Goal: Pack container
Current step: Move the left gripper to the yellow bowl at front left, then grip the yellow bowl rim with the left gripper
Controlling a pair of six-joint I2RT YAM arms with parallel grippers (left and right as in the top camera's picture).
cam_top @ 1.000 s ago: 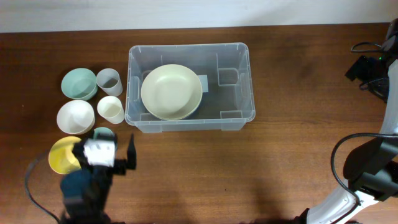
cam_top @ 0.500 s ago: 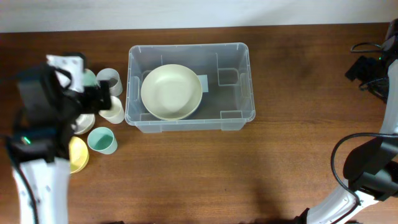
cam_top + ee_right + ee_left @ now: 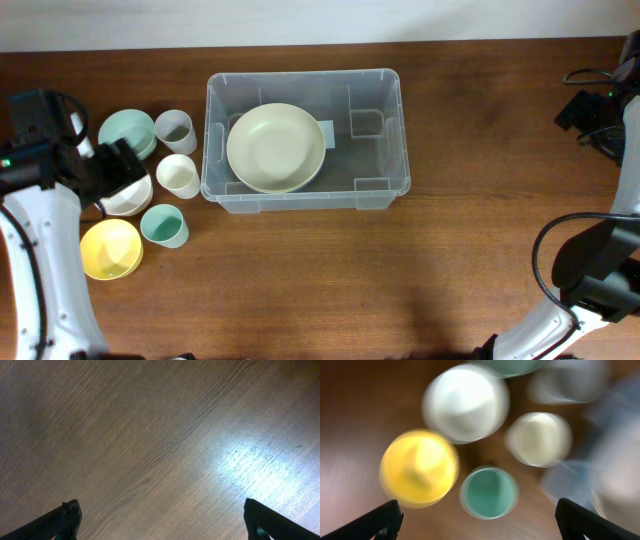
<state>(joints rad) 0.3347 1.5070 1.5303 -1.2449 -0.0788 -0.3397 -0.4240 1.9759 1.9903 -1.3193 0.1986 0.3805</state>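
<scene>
1. The large clear rectangular plastic container (image 3: 383,100) sits on the dark wooden bench (image 3: 450,260), slightly left of centre and towards the far edge.
2. A wide cream-coloured round bowl (image 3: 275,148) lies in the left half of the container. A white label (image 3: 328,132) shows on the base just to its right, and the right half is bare.
3. The smaller crockery stands in a cluster on the bench to the left of the container:
   - a pale green bowl (image 3: 122,128) and a grey tumbler (image 3: 174,130) at the back;
   - a white bowl (image 3: 128,198) and a cream cup (image 3: 178,176) in the middle;
   - a yellow bowl (image 3: 110,248) and a teal cup (image 3: 163,226) at the front.
4. The left fingers (image 3: 385,519) hang over this cluster, spread wide apart and holding nothing. In the overhead view their black housing covers part of the white bowl.
5. The left wrist view is blurred. It shows the white bowl, yellow bowl, teal cup and cream cup below the fingers, with the container as a pale smear at the right edge.
6. The right fingers (image 3: 62,519) are also spread wide and empty, above bare wood grain well away from the container.
7. The right arm (image 3: 590,270) stands at the bench's right edge.
</scene>
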